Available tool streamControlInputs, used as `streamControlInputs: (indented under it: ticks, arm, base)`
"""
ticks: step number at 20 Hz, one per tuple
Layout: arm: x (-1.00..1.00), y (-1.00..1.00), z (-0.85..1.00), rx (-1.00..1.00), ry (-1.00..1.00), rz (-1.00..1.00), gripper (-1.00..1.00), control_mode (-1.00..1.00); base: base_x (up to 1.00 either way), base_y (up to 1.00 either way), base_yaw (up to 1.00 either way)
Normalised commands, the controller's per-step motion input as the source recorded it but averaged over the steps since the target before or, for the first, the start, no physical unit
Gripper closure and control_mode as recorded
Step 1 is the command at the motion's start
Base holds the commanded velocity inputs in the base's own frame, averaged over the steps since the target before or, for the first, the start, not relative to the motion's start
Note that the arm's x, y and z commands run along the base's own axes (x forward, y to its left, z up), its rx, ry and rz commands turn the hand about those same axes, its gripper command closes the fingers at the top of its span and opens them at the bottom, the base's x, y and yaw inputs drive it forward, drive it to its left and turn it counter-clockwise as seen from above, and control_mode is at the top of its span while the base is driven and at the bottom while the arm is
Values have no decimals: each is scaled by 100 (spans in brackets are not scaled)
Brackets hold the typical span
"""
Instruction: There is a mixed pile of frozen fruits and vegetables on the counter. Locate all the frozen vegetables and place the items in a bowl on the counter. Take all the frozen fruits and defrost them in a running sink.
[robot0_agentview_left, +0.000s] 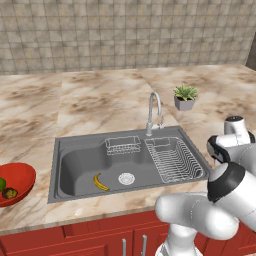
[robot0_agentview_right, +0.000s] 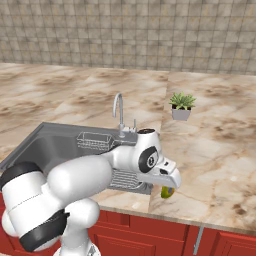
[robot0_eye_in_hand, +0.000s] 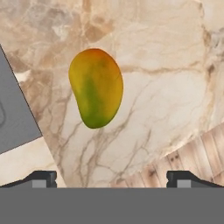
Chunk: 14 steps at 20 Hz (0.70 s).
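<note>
gripper (robot0_eye_in_hand: 112, 177): spread wide, empty, above the mango (robot0_eye_in_hand: 96, 88) | mango: flat on table (robot0_eye_in_hand: 166, 78), right of sink (robot0_agentview_left: 80, 165) near front edge | advice: centre, descend, pinch across narrow width | banana (robot0_agentview_left: 101, 182): in sink

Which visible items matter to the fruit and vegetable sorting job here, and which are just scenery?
Job:
- curved yellow banana in dark grey metal sink
- yellow-green oval fruit on marble counter
- one green and one brownish piece in glossy red bowl
- open end effector

Scenery:
- potted plant
- wire racks
</note>
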Motion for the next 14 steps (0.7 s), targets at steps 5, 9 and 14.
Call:
streamControlInputs:
  ticks: [5,9,14]
  arm:
    - [14,0,-12,0,0,0,-100,-100]
    - [28,-1,-10,0,0,0,-100,-100]
    - [31,-14,-9,0,0,0,-100,-100]
  base:
    - [0,0,0]
    - [0,0,0]
    - [0,0,0]
